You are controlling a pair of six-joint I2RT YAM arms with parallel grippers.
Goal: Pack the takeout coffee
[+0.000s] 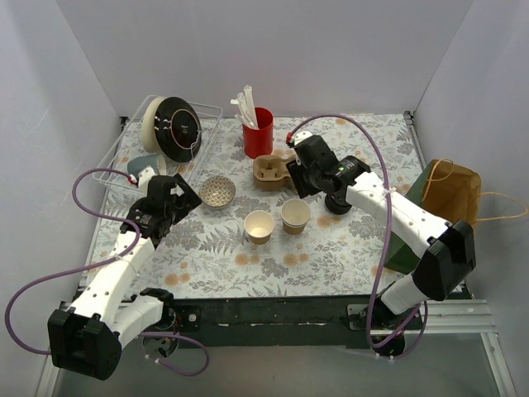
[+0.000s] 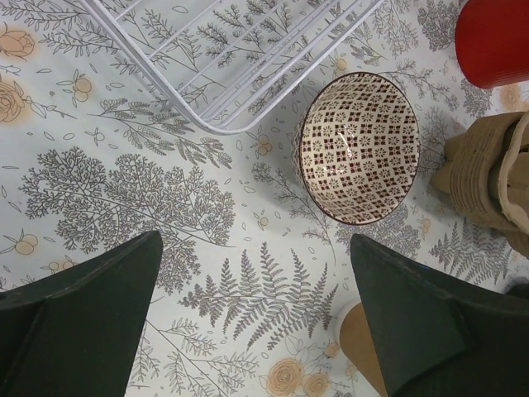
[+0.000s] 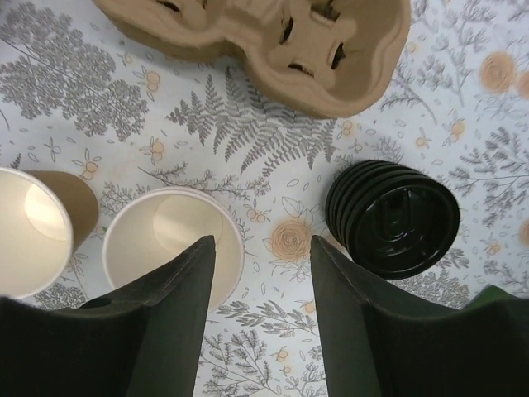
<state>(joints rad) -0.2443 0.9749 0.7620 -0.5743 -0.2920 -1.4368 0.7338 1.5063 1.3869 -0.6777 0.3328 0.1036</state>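
Right end effector [image 3: 260, 248] spread, tilted toward cups; left end effector [image 2: 256, 240] spread near bowl [image 2: 359, 147].

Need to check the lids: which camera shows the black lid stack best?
Right wrist: the black lid stack sits unobstructed, ribbed edges visible. Top external shows it small and partly hidden beneath the right arm. Left wrist misses it.

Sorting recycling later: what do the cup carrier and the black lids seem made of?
Cup carrier: likely moulded paper pulp, matte tan, soft rounded edges. Black lids: probably thin plastic, smooth, slightly glossy, with light glinting on the top one.
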